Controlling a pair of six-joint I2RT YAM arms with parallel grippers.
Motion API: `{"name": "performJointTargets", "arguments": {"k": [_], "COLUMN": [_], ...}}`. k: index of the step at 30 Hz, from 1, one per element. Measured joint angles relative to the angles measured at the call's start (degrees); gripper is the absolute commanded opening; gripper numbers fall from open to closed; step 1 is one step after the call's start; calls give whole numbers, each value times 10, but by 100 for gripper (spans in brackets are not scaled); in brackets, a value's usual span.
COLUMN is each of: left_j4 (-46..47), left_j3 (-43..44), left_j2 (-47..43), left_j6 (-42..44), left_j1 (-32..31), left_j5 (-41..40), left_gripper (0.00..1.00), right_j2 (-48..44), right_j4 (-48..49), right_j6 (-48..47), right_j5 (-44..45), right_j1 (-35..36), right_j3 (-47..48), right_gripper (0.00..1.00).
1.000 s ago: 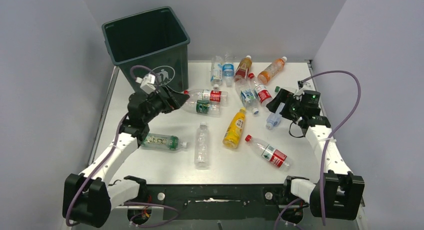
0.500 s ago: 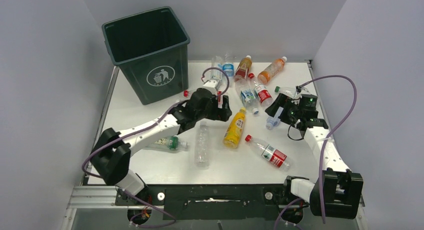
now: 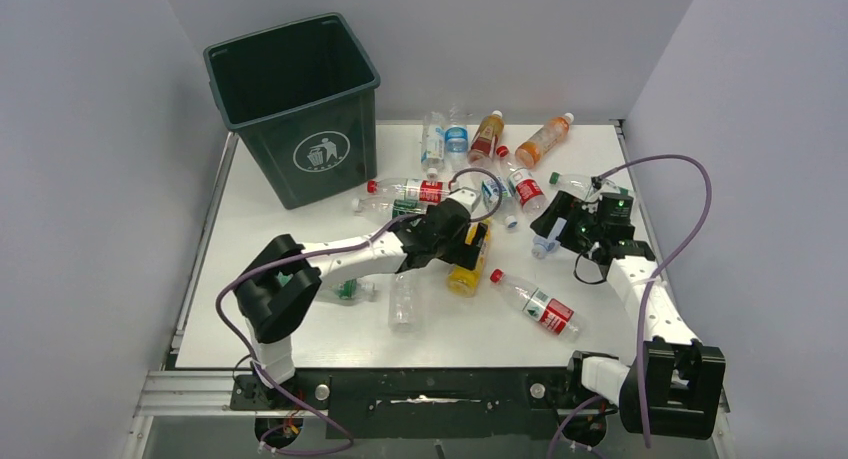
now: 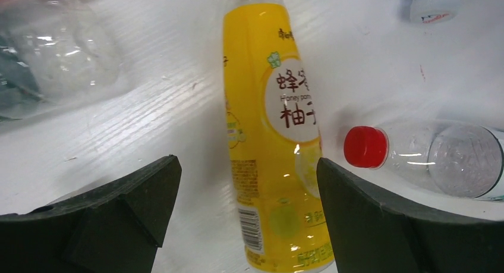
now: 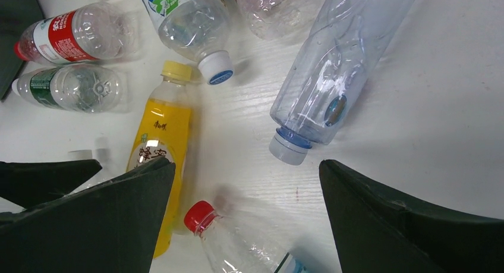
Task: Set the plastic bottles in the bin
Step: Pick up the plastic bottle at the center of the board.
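The dark green bin (image 3: pixel 290 104) stands at the table's back left. My left gripper (image 3: pixel 470 243) is open and hovers over a yellow bottle (image 3: pixel 462 276) lying mid-table. In the left wrist view the yellow bottle (image 4: pixel 270 124) lies between the spread jaws of my left gripper (image 4: pixel 248 190), untouched. My right gripper (image 3: pixel 556 225) is open over a clear blue-capped bottle (image 3: pixel 547 243) at the right. In the right wrist view that bottle (image 5: pixel 333 77) lies ahead of my right gripper (image 5: pixel 246 190). A red-capped bottle (image 5: pixel 238 243) lies under it.
Several bottles cluster at the back centre (image 3: pixel 490 139). A red-labelled bottle (image 3: pixel 412 190) lies near the bin. A clear bottle (image 3: pixel 403 299) and a green-labelled one (image 3: pixel 346 289) lie under the left arm. A red-labelled bottle (image 3: pixel 537 305) lies front right. Grey walls enclose the table.
My left arm has swung from beside the bin rightward across the table to over the yellow bottle. My right gripper has shifted only slightly.
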Motion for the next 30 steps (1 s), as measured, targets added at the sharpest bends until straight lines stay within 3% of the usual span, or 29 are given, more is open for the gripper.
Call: {"name": "performJointTargets", "arguments": {"k": [10, 19, 30], "left_j4": [0, -39, -97], "left_j3": [24, 55, 80], "left_j2": [68, 95, 75], "left_j6": [13, 38, 57], "left_j1": [-28, -28, -23], "left_j5": [3, -3, -32], "left_gripper": [82, 57, 57], "right_j2": [-5, -10, -10], "right_j4": [5, 17, 19], "right_j6": [1, 8, 13], "right_j5": [0, -4, -11], "right_j1": [-2, -3, -3], "right_j3": [-9, -28, -31], "right_gripper": [98, 98, 98]}}
